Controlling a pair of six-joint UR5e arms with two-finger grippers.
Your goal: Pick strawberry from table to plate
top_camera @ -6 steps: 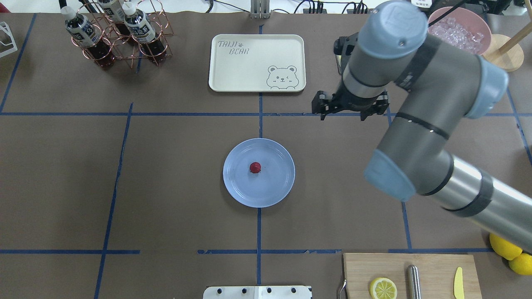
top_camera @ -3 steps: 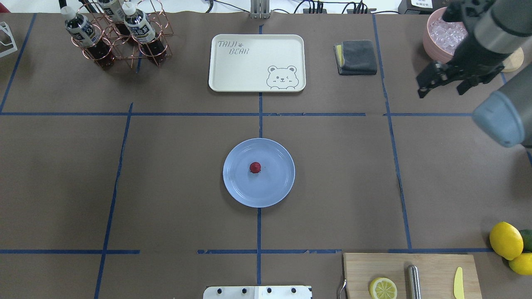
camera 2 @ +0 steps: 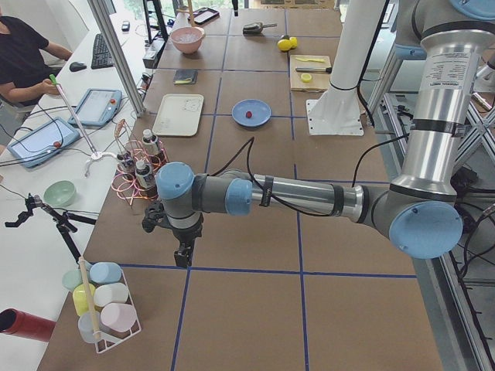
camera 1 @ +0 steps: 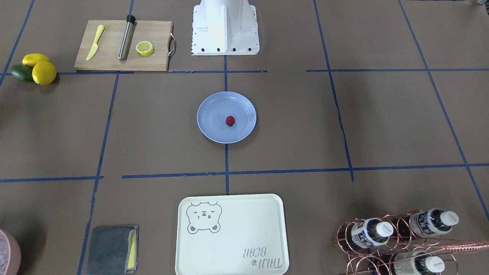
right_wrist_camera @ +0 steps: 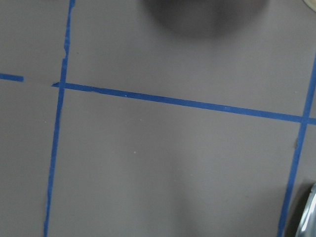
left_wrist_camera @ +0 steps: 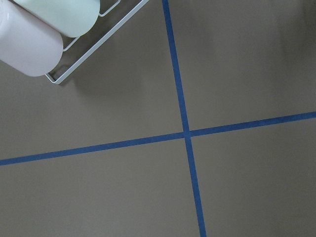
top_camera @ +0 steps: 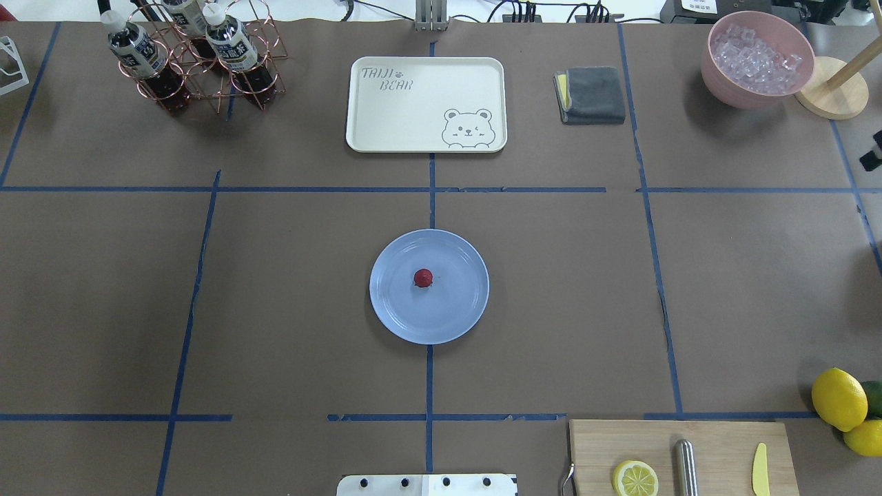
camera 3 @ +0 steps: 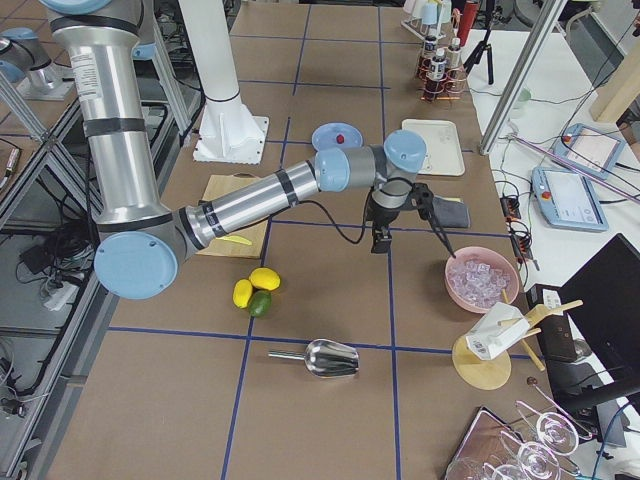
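Note:
The strawberry [top_camera: 423,277], small and dark red, lies near the middle of the light-blue plate [top_camera: 393,313] on the brown table [top_camera: 275,289]. It also shows on the plate [camera 1: 208,130] as the strawberry [camera 1: 230,120] in the front-facing view. Nothing touches it. My right gripper [camera 3: 410,238] hangs over the table beside the pink bowl, far from the plate; only a black sliver of it reaches the overhead view's right edge. My left gripper [camera 2: 183,251] hovers far off near the cup rack. Both are open.
A cream bear-print tray [top_camera: 426,103] and a grey cloth [top_camera: 592,94] lie beyond the plate. The bottle rack [top_camera: 196,58] stands far left, the pink ice bowl [top_camera: 756,58] far right. A cutting board [top_camera: 679,458] with a lemon half and whole lemons [top_camera: 837,398] lie near the base.
My right arm has swung from above the table near the tray out to the right, almost leaving the overhead view. The strawberry and plate have not moved.

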